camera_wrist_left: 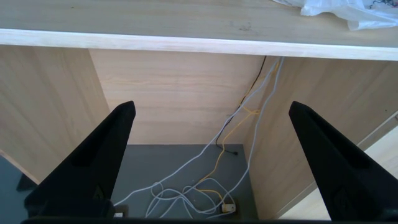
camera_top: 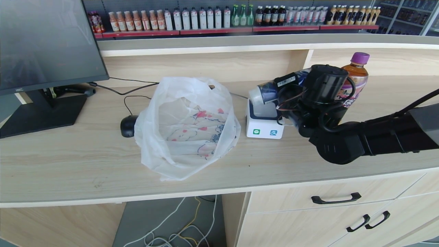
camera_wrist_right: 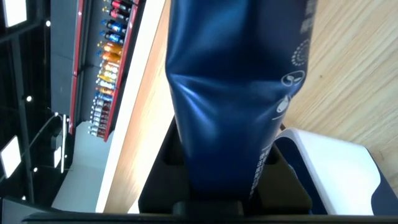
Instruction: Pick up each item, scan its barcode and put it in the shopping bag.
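- Grips a blue pouch (camera_top: 269,92) in the right end effector (camera_wrist_right: 221,171), fingers closed on its sides, directly over the white scanner (camera_top: 264,120).
- Hard to tell whether the pouch touches the top of the scanner or hangs just clear of it.
- From the right wrist view, looks down the length of the pouch onto the scanner's white rim beneath it.
- Holds the left end effector (camera_wrist_left: 211,106) higher than the bench (camera_top: 85,161) that carries the scanner, fingers (camera_wrist_left: 93,162) spread wide with nothing between them.
- Faces the left end effector toward loose cables (camera_wrist_left: 199,186) on the floor in the open recess under the bench.
- Just left of the scanner: the shopping bag (camera_top: 187,127), white and translucent, mouth open upward, standing on the bench.
- Behind and to the right of the scanner: an upright bottle (camera_top: 356,77) with a purple cap, partly hidden by the right arm.
- Beyond the shopping bag from the scanner: a black mouse (camera_top: 128,126) touching the bag's far side.
- Far left of the scanner: a dark monitor (camera_top: 44,41) on its stand.
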